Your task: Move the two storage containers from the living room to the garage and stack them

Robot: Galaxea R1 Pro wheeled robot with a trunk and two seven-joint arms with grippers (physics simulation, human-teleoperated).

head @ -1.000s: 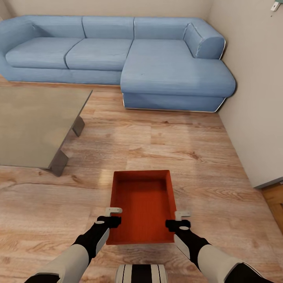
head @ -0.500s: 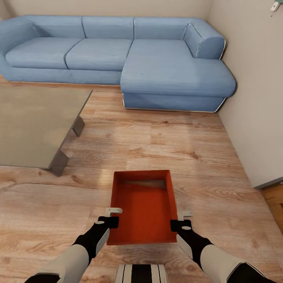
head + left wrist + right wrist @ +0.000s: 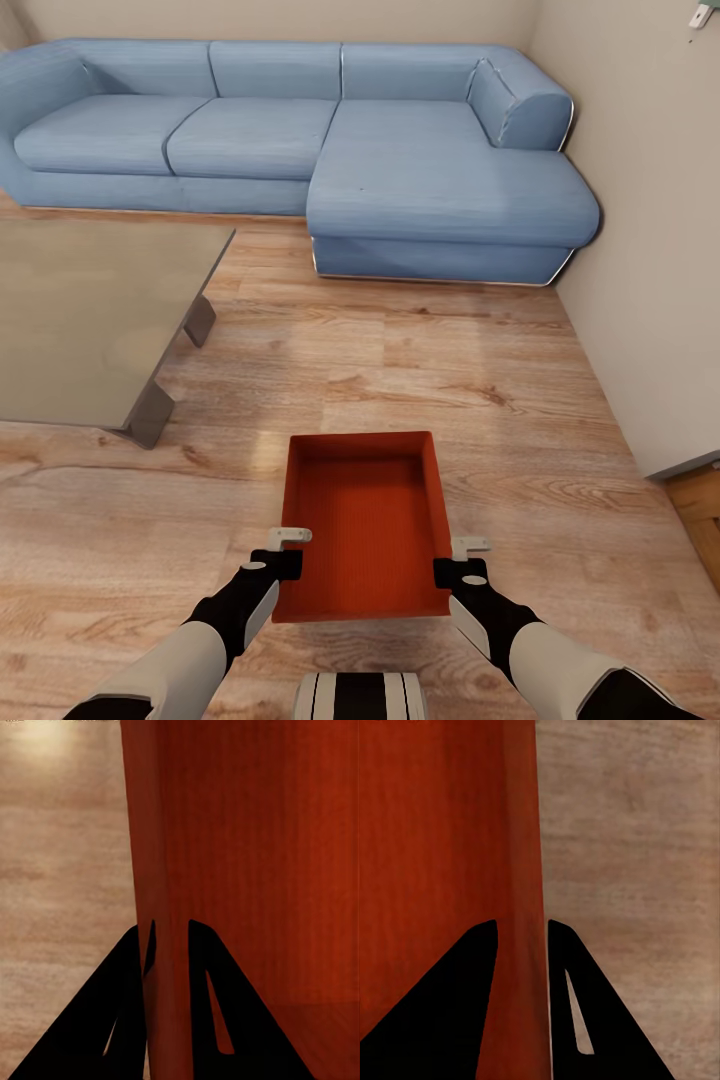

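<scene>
Holding 1 orange box (image 3: 362, 528) above the wood floor (image 3: 520, 400), you are clamping its side walls: left gripper (image 3: 168, 937) and right gripper (image 3: 521, 937) each pinching 1 wall, near the sofa (image 3: 300, 140).

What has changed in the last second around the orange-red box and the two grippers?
The right gripper shifted slightly outward and toward the robot. A pale strip showed briefly inside the storage container near its far wall, then vanished. The left gripper stays clamped on its wall; sofa and table are unchanged.
</scene>
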